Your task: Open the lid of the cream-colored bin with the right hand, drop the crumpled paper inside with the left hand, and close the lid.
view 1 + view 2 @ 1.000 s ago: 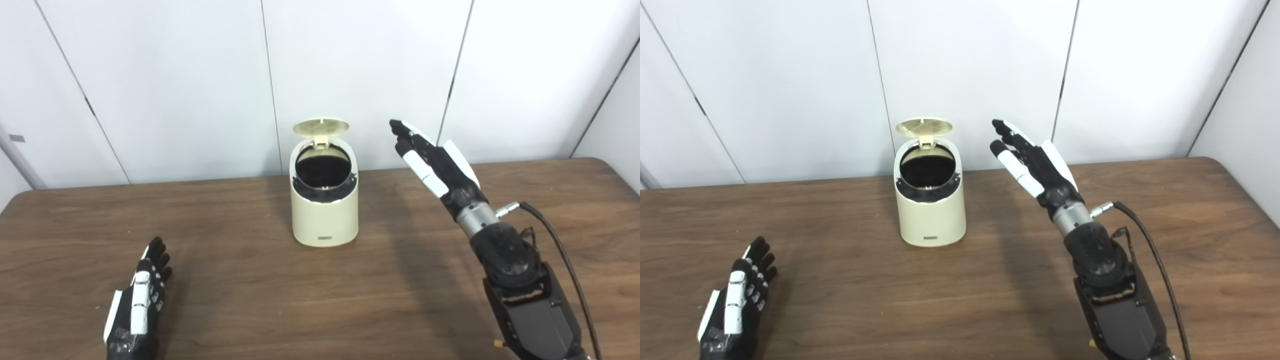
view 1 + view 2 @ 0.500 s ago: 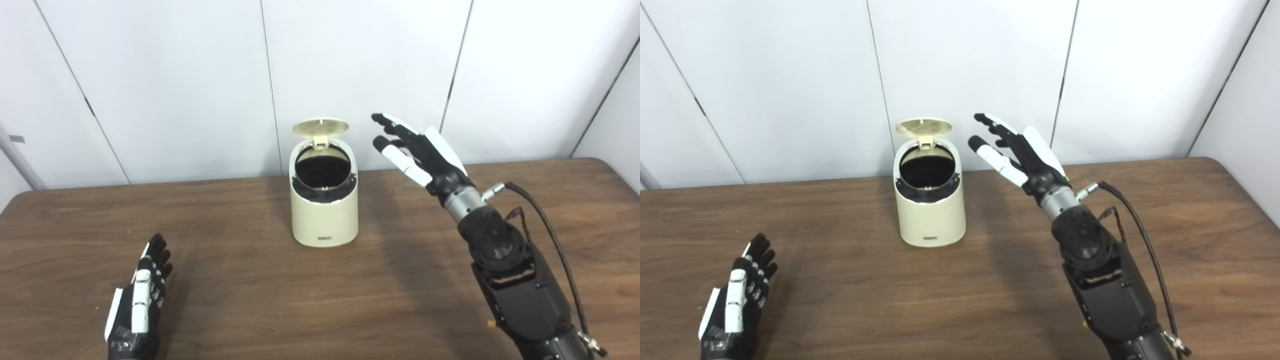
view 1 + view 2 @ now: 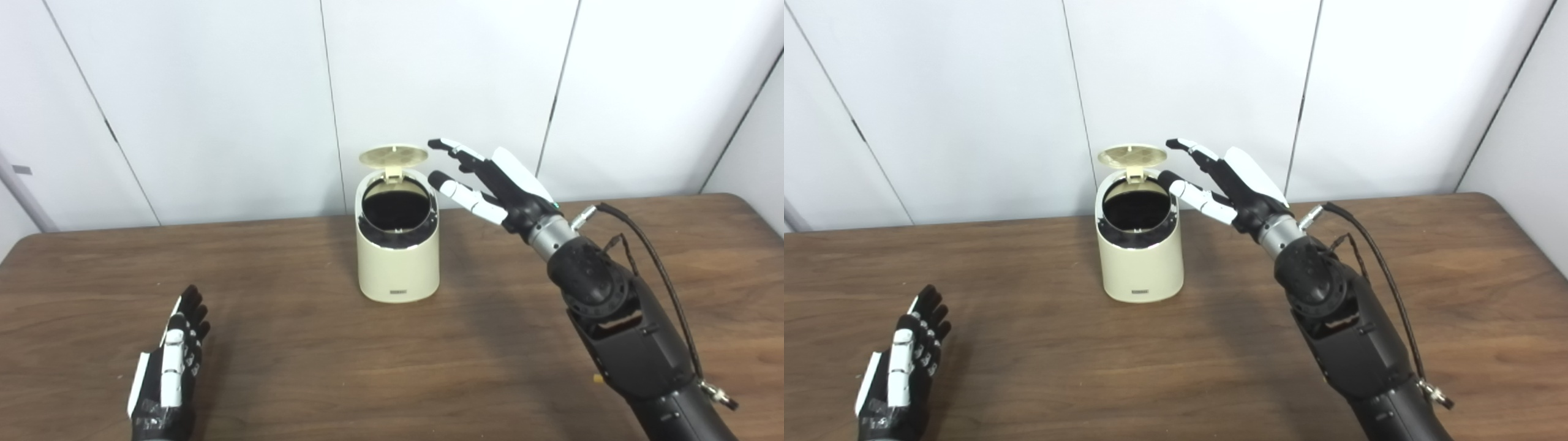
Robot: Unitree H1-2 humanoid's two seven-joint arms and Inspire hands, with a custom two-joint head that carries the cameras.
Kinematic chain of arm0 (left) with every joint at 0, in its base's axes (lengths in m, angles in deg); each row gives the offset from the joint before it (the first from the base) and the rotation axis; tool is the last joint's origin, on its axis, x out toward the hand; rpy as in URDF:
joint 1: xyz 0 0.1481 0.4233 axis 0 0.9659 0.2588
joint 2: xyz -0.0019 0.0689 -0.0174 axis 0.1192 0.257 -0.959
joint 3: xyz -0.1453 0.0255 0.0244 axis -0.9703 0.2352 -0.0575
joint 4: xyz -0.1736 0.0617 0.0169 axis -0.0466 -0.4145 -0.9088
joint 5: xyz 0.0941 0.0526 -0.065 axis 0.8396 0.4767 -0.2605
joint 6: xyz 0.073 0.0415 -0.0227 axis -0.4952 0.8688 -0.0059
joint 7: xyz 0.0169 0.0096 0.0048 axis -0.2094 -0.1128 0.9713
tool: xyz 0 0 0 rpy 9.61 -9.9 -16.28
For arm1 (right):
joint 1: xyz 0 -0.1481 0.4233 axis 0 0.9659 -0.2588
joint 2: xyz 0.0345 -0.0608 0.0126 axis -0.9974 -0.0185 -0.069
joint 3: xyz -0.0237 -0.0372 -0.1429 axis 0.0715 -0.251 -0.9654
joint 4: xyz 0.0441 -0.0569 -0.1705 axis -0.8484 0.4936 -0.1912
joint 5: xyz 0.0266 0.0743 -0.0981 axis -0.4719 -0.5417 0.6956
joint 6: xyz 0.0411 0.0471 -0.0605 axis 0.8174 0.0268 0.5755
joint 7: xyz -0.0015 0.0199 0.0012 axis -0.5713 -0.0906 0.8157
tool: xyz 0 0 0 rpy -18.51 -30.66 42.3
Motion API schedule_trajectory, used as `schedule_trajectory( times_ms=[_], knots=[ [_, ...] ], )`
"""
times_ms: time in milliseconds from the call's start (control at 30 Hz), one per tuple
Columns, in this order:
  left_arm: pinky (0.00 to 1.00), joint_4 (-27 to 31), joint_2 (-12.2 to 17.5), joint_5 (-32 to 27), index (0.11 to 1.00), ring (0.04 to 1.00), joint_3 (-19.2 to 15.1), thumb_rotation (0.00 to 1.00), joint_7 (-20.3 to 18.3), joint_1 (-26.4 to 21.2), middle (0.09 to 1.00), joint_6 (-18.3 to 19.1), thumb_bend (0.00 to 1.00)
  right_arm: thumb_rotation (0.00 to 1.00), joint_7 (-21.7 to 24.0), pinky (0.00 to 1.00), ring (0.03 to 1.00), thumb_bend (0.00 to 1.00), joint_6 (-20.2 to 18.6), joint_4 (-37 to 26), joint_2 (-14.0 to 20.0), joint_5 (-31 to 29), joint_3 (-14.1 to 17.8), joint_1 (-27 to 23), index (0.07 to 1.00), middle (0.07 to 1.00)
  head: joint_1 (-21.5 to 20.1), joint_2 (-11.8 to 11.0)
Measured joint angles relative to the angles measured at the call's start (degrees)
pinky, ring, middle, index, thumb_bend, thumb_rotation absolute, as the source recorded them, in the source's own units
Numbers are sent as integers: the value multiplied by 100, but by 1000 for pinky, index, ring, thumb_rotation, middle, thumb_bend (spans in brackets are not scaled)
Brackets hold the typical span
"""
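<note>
The cream-colored bin (image 3: pixel 398 257) stands at the table's middle back, its round lid (image 3: pixel 392 155) tipped up at the rear and its dark inside showing. No crumpled paper shows anywhere in either view. My right hand (image 3: pixel 484 180) hovers open just right of the bin's top, fingers stretched toward the raised lid, fingertips (image 3: pixel 1176 144) close beside the lid's right edge. Whether they touch it I cannot tell. My left hand (image 3: pixel 174 358) rests open and empty near the table's front left, fingers straight.
The brown wooden table (image 3: pixel 294 355) runs across the view, with its rounded far-right corner (image 3: pixel 750 205) visible. White wall panels (image 3: pixel 441 73) stand right behind the bin. A black cable (image 3: pixel 649 251) loops off my right wrist.
My right hand has swept left and slightly forward, from well right of the bin to beside its raised lid. The left hand, bin and lid have stayed put.
</note>
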Motion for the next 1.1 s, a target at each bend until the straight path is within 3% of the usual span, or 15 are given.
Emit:
schedule_trajectory(
  times_ms=[800, 1000, 1100],
  knots=[
    [1000, -165, -68, 166, 1000, 1000, 44, 999, -4, -143, 1000, -255, 376, 1000, 229, 921, 963, 527, 282, 345, 22, 284, -137, -412, 925, 951, 79, -97],
    [1000, -184, -75, 172, 1000, 1000, 45, 940, -3, -148, 1000, -375, 420, 1000, 326, 922, 970, 554, 312, 399, 111, 414, -210, -546, 917, 942, 79, -79],
    [1000, -193, -76, 177, 1000, 1000, 50, 975, -4, -151, 1000, -380, 389, 1000, 377, 918, 975, 559, 333, 400, 123, 473, -275, -623, 902, 937, 88, -79]
  ],
)
